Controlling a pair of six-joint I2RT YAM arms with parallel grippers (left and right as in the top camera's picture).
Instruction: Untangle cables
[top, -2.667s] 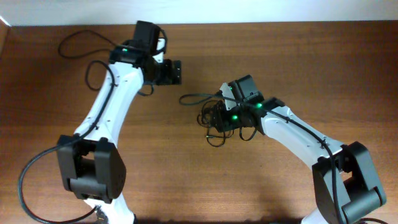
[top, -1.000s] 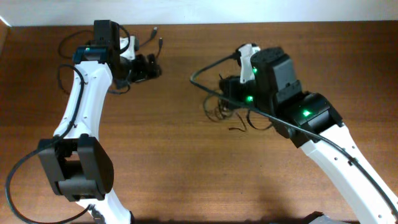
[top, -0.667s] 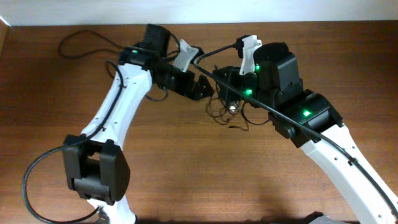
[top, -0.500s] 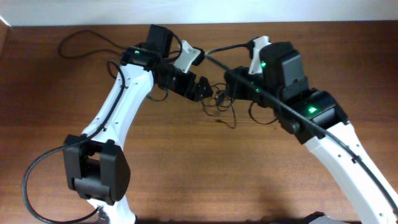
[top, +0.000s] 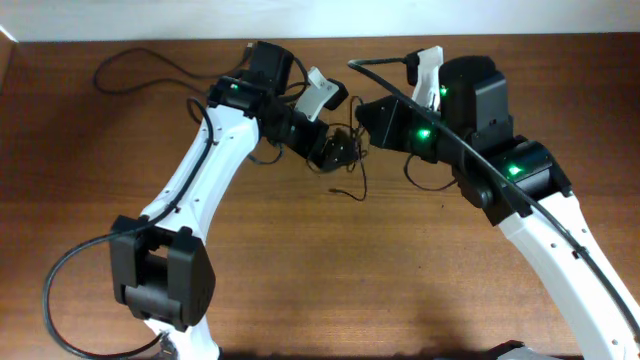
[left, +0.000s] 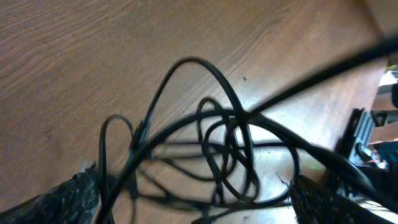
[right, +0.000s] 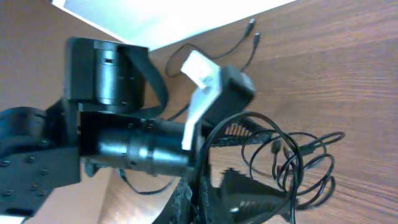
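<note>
Evidently the left fingers (left: 65, 198) sit spread around the tangled cables (left: 224, 149); the right fingers (right: 252, 199) are clenched.

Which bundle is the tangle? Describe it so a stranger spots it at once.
Look to the far middle of the wooden table, where the two arms almost meet. Between the left gripper and the right gripper sits the tangle of cables: hair-thin black loops with one trailing strand, unlike the thick black cable along the right arm.
</note>
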